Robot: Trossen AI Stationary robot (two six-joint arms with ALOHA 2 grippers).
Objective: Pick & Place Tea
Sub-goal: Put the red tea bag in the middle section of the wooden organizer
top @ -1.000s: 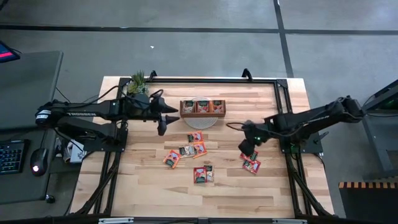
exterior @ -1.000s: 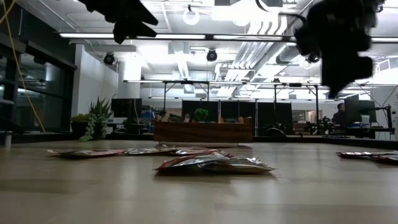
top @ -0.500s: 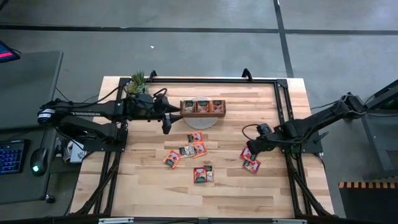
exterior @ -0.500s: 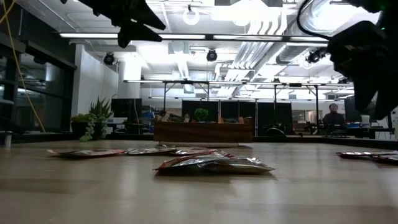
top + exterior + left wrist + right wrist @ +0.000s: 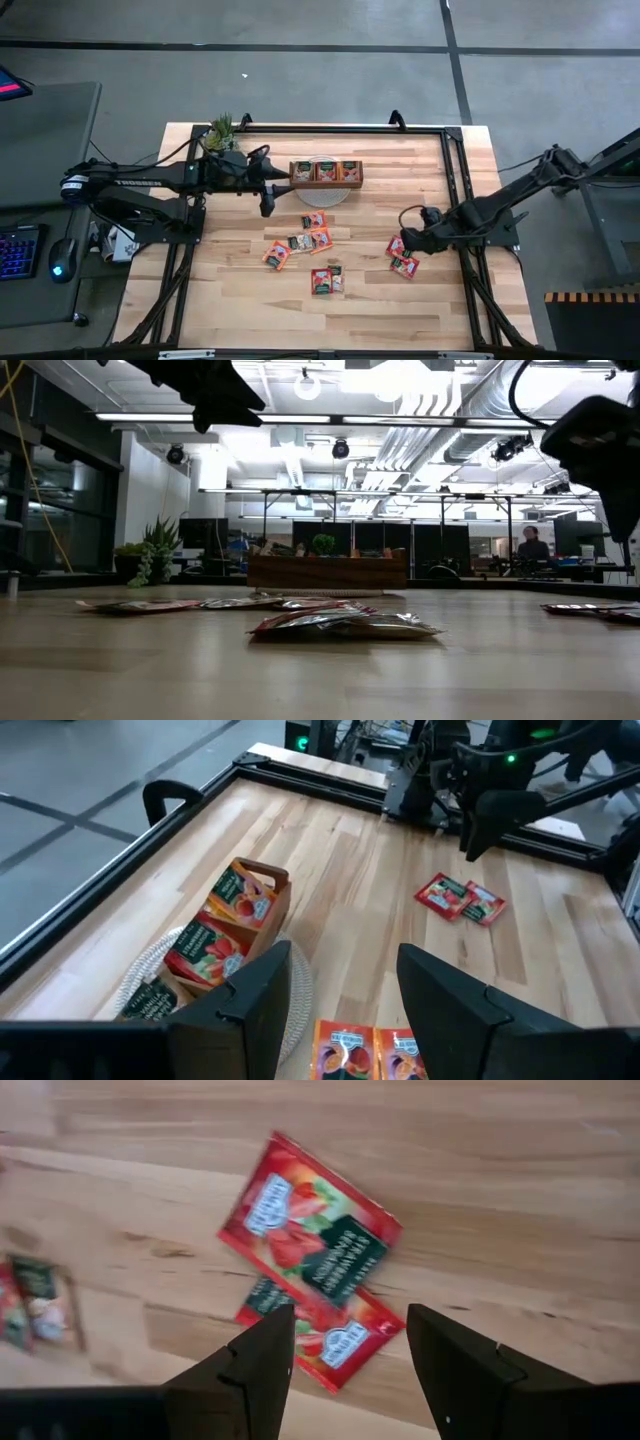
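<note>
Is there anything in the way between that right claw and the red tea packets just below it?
Nothing visible. The right gripper hangs open over the two overlapping red sachets, with only bare wooden table around them. The left gripper waits near the wooden tray.

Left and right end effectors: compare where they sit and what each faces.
The left end effector hangs open beside the wooden tray, facing its filled compartments; the right end effector is open just beside the two red sachets on the table's right. In the low view the left rides high, the right lower. Both hold nothing.
</note>
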